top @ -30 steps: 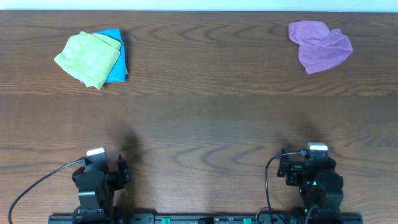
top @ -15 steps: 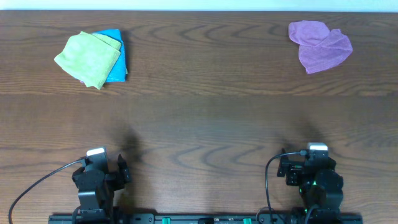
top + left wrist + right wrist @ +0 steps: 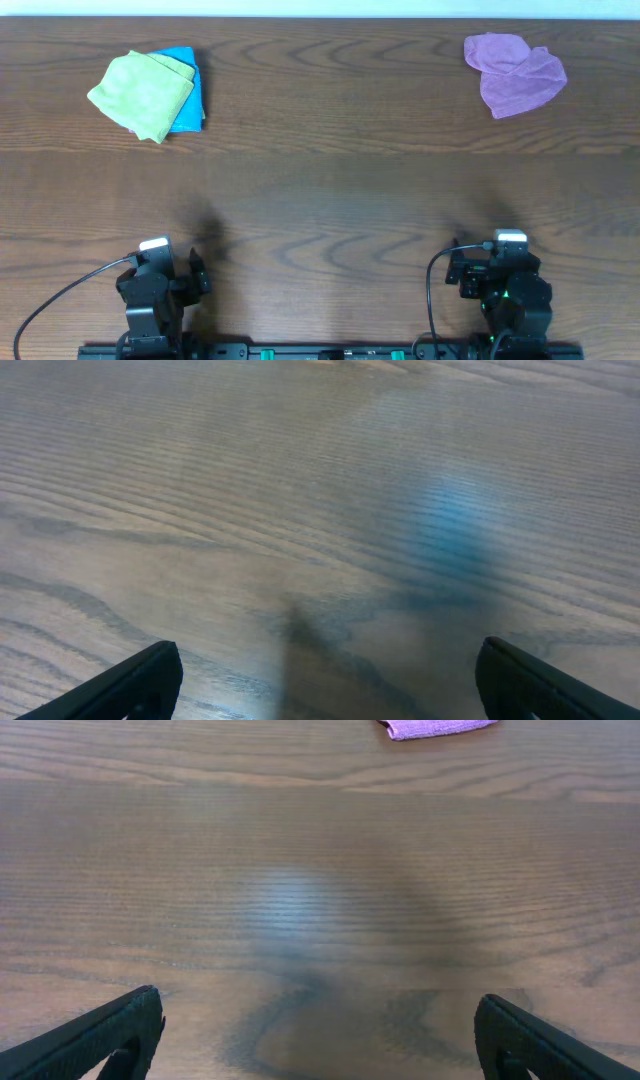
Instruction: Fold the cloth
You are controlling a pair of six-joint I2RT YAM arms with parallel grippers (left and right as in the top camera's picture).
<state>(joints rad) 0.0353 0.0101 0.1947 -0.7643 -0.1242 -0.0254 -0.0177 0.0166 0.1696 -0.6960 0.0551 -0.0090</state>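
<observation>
Overhead: the cloth [image 3: 140, 95] lies far left on the table [image 3: 330, 180], loosely doubled. It overlaps a blue cloth [image 3: 190, 100] and hides that one's left part. A purple cloth [image 3: 513, 72] lies crumpled far right, well apart. The left arm [image 3: 155, 290] and right arm [image 3: 505, 290] sit at the near edge, cut off below by the frame.

Left wrist: left claw [image 3: 325, 680] spread wide, gripping nothing. Only its two black tips show, in the bottom corners. Wood below is blurred, with bluish glare. The cloth is outside this view.

Right wrist: right claw [image 3: 320, 1030] likewise wide apart and empty, tips cropped. A sliver of the purple cloth shows at the top edge.
</observation>
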